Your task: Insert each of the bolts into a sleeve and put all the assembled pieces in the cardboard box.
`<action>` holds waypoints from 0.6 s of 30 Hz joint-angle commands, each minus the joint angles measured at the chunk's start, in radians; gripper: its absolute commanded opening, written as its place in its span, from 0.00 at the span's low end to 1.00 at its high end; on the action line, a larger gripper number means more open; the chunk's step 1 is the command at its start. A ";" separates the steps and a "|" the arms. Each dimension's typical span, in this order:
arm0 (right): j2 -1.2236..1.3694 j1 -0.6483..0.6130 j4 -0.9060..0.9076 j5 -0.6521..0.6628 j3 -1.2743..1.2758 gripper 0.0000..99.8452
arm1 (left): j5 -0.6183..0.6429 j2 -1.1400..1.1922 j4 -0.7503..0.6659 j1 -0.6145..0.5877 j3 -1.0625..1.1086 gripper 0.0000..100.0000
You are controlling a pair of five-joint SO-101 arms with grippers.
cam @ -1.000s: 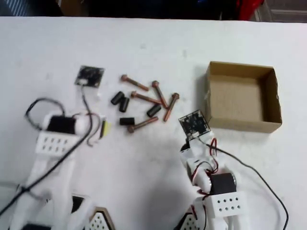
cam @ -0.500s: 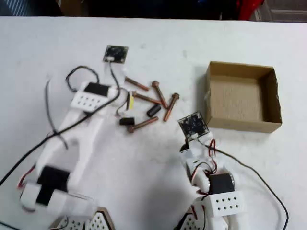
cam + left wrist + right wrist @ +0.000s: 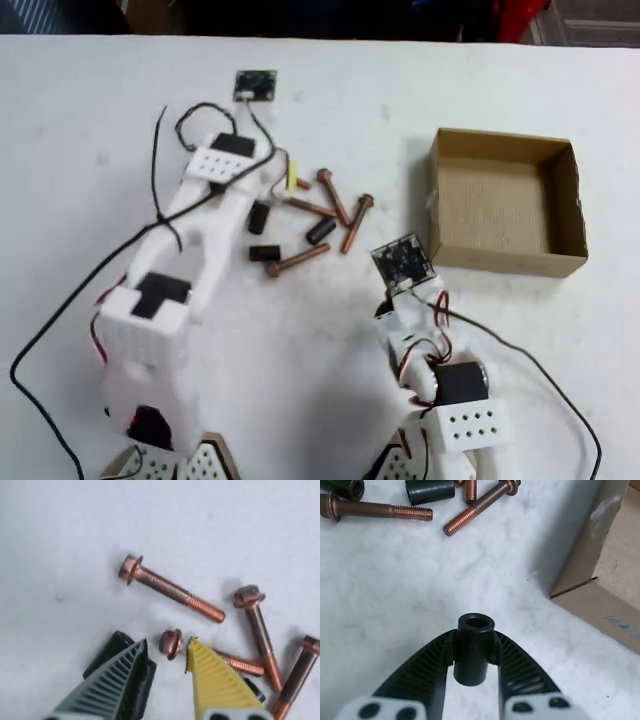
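One smooth tubular black sleeve (image 3: 472,657) sits clamped in the ribbed right tool (image 3: 473,636).

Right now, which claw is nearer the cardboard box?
Right. The right claw, holding a sleeve, sits just off a corner of the cardboard box; the left claw hovers over the bolts, farther away.

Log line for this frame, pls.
left gripper open around bolt head | right gripper shut on sleeve, near cardboard box
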 commanded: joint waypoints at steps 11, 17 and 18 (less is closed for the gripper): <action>-0.016 0.004 -0.018 0.006 -0.009 0.02 | 0.275 0.286 -0.020 -0.022 -0.425 0.16; -0.016 0.004 -0.018 0.006 -0.009 0.02 | 0.275 0.355 0.002 -0.070 -0.516 0.16; -0.016 0.004 -0.018 0.006 -0.009 0.02 | 0.275 0.366 0.011 -0.074 -0.526 0.16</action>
